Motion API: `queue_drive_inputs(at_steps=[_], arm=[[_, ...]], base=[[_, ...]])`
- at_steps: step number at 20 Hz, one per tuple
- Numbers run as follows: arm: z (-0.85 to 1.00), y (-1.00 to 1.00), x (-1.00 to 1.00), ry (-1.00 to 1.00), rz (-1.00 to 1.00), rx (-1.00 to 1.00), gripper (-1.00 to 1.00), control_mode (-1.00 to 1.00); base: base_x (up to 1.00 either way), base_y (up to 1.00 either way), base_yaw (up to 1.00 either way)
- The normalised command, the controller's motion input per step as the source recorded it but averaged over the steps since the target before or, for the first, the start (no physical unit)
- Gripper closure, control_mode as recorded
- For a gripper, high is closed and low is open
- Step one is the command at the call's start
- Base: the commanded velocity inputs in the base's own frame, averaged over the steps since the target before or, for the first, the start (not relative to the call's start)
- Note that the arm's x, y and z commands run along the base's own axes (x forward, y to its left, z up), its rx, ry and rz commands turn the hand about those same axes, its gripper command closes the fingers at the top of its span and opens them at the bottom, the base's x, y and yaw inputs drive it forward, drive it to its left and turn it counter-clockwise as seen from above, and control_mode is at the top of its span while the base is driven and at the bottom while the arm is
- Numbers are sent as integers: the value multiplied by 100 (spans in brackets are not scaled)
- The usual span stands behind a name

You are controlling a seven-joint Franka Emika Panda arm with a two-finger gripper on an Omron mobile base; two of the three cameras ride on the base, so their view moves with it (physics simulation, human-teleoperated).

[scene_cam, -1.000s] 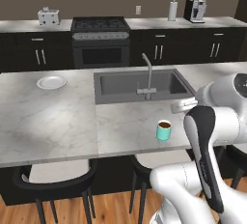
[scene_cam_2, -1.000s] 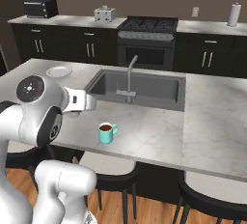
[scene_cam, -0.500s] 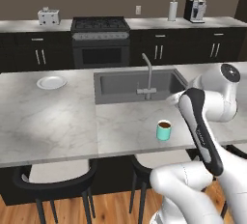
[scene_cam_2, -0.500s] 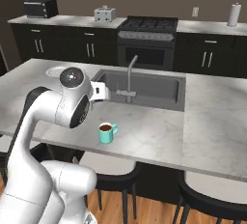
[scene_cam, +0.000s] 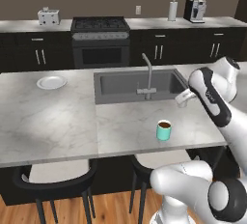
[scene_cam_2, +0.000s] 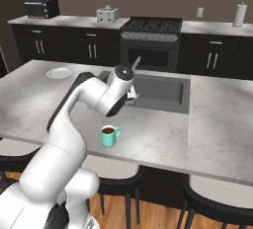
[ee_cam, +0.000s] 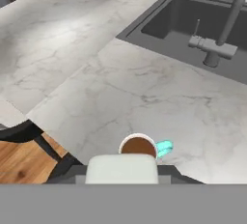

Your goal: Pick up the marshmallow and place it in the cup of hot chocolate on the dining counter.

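Note:
A white marshmallow sits between my gripper's two dark fingertips at the bottom of the hand view; the gripper is shut on it. Just beyond it stands the teal cup of hot chocolate, brown liquid showing, on the marble dining counter. From the base views the gripper hangs above the counter by the sink's near edge, a little behind and above the cup.
An inset grey sink with a faucet lies just behind the gripper. A round white plate rests at the counter's far left. Dark stools stand under the near edge. The stove and back counter are far off.
The arm has unfolded from near the base and swung out over the counter, carrying the gripper toward the sink and the cup. The cup and plate have not moved.

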Motion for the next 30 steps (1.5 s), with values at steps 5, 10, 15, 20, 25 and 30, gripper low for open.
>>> queue_drive_inputs(at_steps=[5, 10, 15, 20, 25, 30], arm=[[-39, -23, 43, -6, 32, 16, 100, -100], [-22, 25, 52, 1, 14, -2, 100, -100], [-3, 15, 22, 11, 0, -5, 100, -100], [-27, 10, 2, 1, 3, -6, 100, -100], [-46, 13, 0, 0, 10, -1, 100, -100], [-43, 3, 10, 0, 19, 0, 100, -100]], base=[[0, 0, 0], [0, 0, 0], [0, 0, 0], [0, 0, 0], [0, 0, 0], [0, 0, 0]])
